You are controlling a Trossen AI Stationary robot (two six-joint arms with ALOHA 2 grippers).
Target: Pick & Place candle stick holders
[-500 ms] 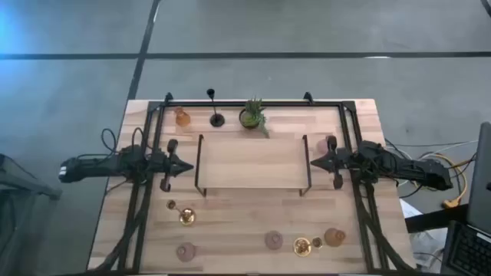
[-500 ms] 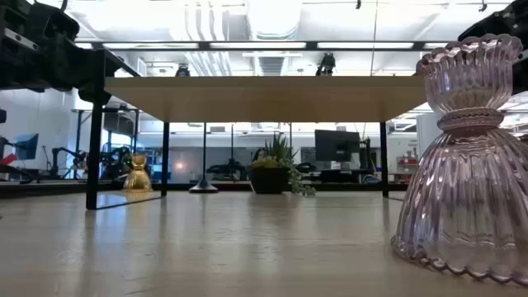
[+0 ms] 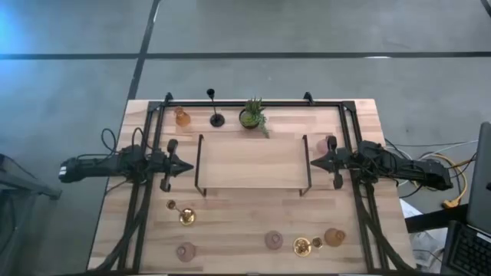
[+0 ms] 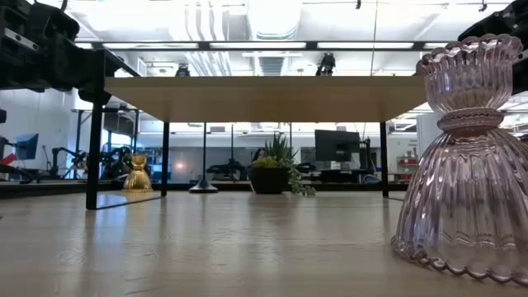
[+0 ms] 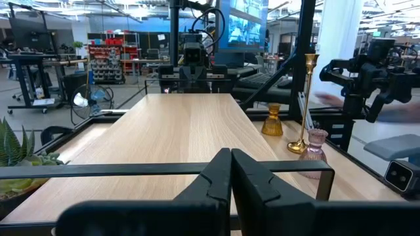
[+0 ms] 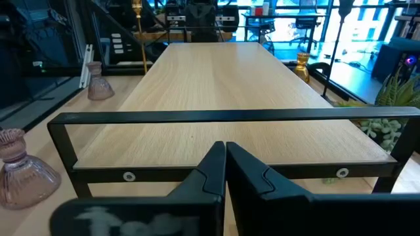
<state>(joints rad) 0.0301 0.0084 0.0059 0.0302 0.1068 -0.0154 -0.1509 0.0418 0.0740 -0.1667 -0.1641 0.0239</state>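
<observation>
The candle stick holders stand apart on the wooden table. An amber glass one and a slim black one stand at the far edge. A slim gold one, two pink glass ones, a second gold one and an amber one stand near the front. One pink holder fills the right of the low view. My left gripper is shut and empty at the left end of the wooden riser. My right gripper is shut and empty at its right end.
The riser, a wooden board on thin black legs, stands mid-table between the grippers. A small potted green plant stands behind it at the far edge. A black frame runs round the table's far and side edges.
</observation>
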